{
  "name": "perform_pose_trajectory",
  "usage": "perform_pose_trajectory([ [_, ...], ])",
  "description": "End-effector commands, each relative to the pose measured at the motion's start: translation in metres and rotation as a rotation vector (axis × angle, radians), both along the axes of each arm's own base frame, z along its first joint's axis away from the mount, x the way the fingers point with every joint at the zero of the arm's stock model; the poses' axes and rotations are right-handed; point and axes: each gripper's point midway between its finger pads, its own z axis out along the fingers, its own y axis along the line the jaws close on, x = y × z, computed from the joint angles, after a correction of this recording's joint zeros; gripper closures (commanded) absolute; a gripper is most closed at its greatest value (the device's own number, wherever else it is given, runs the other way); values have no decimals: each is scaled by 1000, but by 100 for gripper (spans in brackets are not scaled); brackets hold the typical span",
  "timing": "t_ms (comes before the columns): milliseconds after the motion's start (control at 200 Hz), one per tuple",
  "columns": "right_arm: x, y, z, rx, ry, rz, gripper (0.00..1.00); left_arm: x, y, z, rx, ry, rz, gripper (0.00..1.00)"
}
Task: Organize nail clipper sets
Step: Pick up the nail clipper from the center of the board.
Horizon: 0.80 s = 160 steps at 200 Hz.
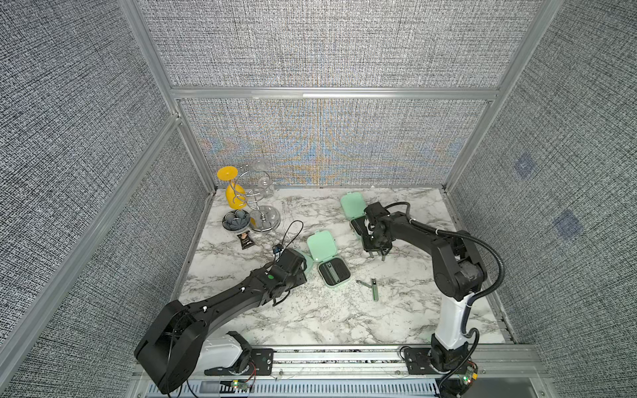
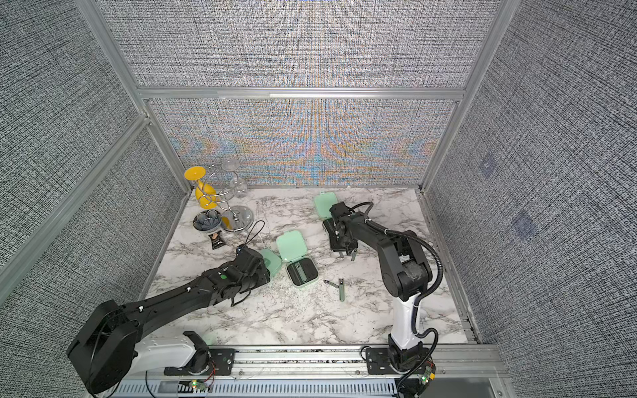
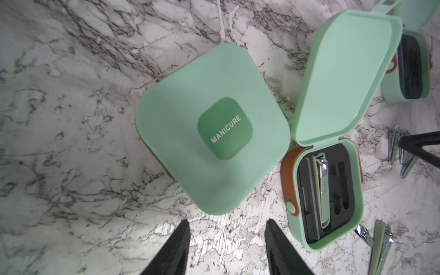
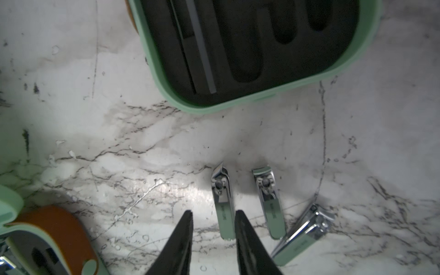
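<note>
Marble desk (image 1: 310, 317), grey fabric walls all round. Step in hand, by the look of it: lifting a loose clipper (image 4: 222, 204) for the far case (image 4: 214, 108), open at 1 o'clock.

Right jaws spread, straddling the clipper's tail, nothing pinched yet. Lower straight, centre on the tail, close across the narrow width, then lay it lengthwise into an empty foam slot. Keep clear of two neighbours (image 4: 269, 202) lying just beside, one of them skewed. Likely risk: slim metal skidding on slick marble.

Left jaws spread too, empty, hovering by the closed case (image 3: 212, 128) at 9 o'clock. Middle case (image 1: 321, 245) open at centre, one clipper seated inside. Two more tools (image 1: 374, 287) loose at 4 o'clock from it.

Dish (image 1: 235, 220), packet (image 1: 245, 240) and glass rack (image 1: 263, 206) at 10 o'clock, well apart, no hindrance.
</note>
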Motion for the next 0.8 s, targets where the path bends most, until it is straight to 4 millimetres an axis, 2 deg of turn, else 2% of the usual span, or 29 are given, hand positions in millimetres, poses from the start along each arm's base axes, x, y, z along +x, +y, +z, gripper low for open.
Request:
perform_pose_trajectory([
  [0,1,-4,-3,-22,5,-10,67,3,-3,2,-15,-14,-10,47],
  [425,7,-5,-11,-42,14,-8,69,4,-2,1,-21,-10,-8,47],
  [795,6,-5,-7,-38,10,-9,80,4,-2,1,-25,-8,-8,47],
])
